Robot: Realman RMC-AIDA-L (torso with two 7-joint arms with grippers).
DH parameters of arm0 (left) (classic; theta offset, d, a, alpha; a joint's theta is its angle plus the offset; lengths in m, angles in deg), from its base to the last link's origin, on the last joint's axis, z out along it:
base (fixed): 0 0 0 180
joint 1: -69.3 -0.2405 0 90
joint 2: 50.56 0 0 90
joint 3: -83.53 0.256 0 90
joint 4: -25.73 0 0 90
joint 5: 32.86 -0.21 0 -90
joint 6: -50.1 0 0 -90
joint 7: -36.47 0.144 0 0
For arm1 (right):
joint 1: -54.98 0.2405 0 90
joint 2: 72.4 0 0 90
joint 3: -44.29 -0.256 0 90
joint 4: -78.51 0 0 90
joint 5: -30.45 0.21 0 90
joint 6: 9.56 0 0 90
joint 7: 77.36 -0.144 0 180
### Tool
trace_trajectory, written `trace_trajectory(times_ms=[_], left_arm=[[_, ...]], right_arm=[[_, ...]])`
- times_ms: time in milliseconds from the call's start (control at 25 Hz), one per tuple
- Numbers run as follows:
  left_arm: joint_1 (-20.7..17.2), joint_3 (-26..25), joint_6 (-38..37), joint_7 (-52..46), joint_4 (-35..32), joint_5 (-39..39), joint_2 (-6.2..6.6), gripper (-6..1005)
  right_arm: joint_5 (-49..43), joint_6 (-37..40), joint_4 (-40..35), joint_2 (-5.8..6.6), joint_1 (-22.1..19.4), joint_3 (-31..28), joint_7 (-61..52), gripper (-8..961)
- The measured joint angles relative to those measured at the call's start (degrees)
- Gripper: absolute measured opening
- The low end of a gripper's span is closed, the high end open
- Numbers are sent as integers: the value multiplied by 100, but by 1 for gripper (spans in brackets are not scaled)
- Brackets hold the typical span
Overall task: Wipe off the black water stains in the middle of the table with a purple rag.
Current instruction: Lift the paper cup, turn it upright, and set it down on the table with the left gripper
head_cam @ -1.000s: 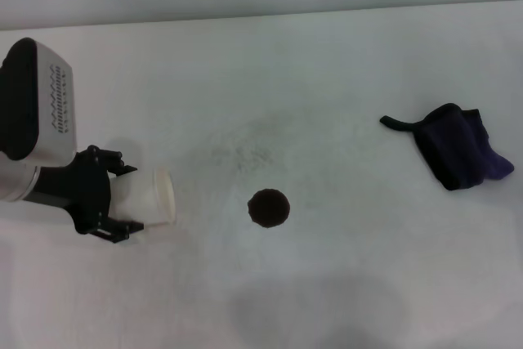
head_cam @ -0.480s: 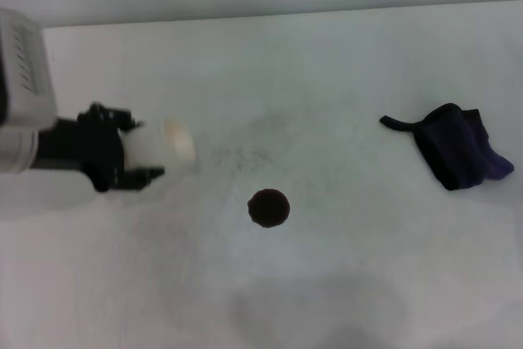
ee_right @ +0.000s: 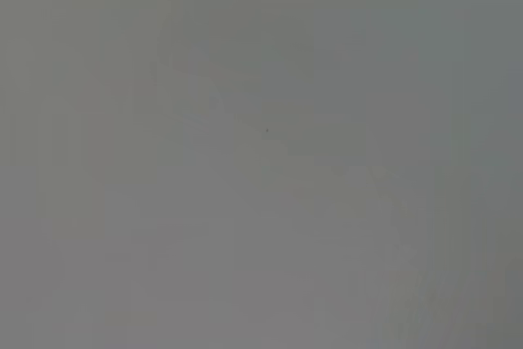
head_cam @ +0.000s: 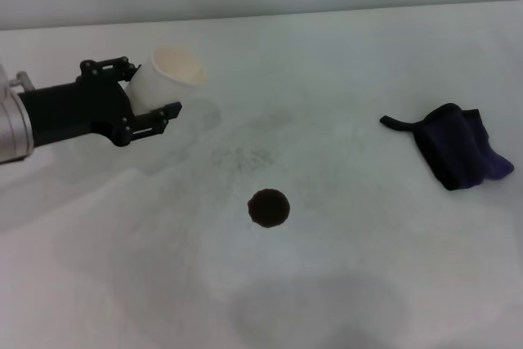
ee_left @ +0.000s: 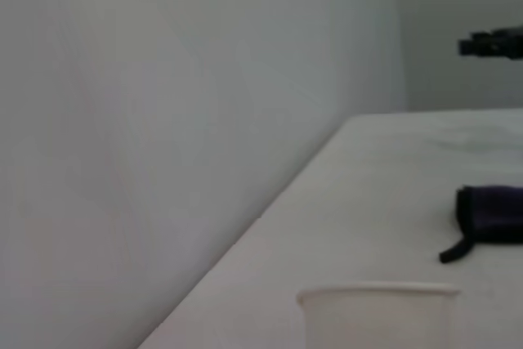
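Observation:
The black water stain (head_cam: 269, 208) is a small round blot in the middle of the white table (head_cam: 343, 284). The purple rag (head_cam: 457, 154) lies bunched at the right, a thin dark strip sticking out toward the middle; it also shows in the left wrist view (ee_left: 490, 214). My left gripper (head_cam: 149, 92) is at the far left, shut on a white paper cup (head_cam: 167, 75), held tilted above the table. The cup's rim shows in the left wrist view (ee_left: 376, 312). My right gripper is out of view; the right wrist view shows only plain grey.
A faint grey speckled smudge (head_cam: 241, 153) lies just beyond the stain. The table's far edge (head_cam: 327, 10) meets a grey wall. A dark object (ee_left: 494, 42) shows far off in the left wrist view.
My left gripper has lifted the paper cup from lying tilted near the table's left and carried it up and back, still tilted. The rag and stain have not moved.

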Motion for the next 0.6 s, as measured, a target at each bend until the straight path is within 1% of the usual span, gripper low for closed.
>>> trace_trajectory(times_ms=[120,160,200,320,360,400,480,600], left_arm=[[-2,1,-169,206,430,350,-10,647],[-2,1,-169,206,430,350,-10,647],[-22,-6,-323,356,733,642,-14,647],[-65,-7,-389,635,1136,1161,-14,647],[-65,-7,-389,635,1136,1161,-14,647],[-70,6,-390,842,1427,1456,-17,647],[-44,26,-400,1097,1877,1707,-39,647],[21,32,-473,1284,2238,1799,-63,646]], right_arm=[[1,-69,-2,6,-35,-1,0,513],[4,-81,-2,8,-42,-4,0,513],[8,-90,-2,10,-46,-8,0,513],[12,-94,-6,10,-56,-13,10,513],[9,-93,-8,10,-53,-13,22,513],[5,-86,-10,9,-47,-14,36,513],[2,-67,-12,9,-33,-16,50,513],[0,-66,-8,8,-25,-14,51,513]])
